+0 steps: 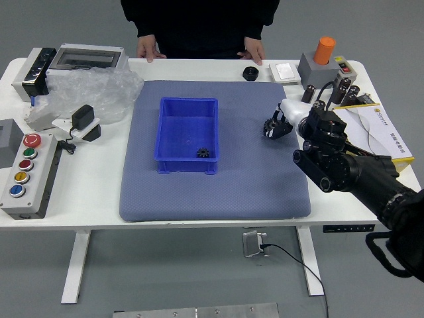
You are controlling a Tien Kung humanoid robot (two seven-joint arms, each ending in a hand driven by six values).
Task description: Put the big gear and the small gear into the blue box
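My right hand [285, 122] reaches in from the right over the mat's right part, pointing mostly sideways to the left. Its fingers are curled around the dark toothed big gear [269, 128], which they partly cover; whether the gear touches the mat I cannot tell. The small black gear [203, 153] lies inside the blue box [188, 102], at the near right corner of its floor. The left arm is out of view.
The box stands on a grey-blue mat [232, 199]. Switches, a clear bag and a button panel [30, 175] stand left; a grey block with orange knob [324, 52] and a white-and-yellow box right. A person's hands rest at the far edge, near a black round part [250, 73].
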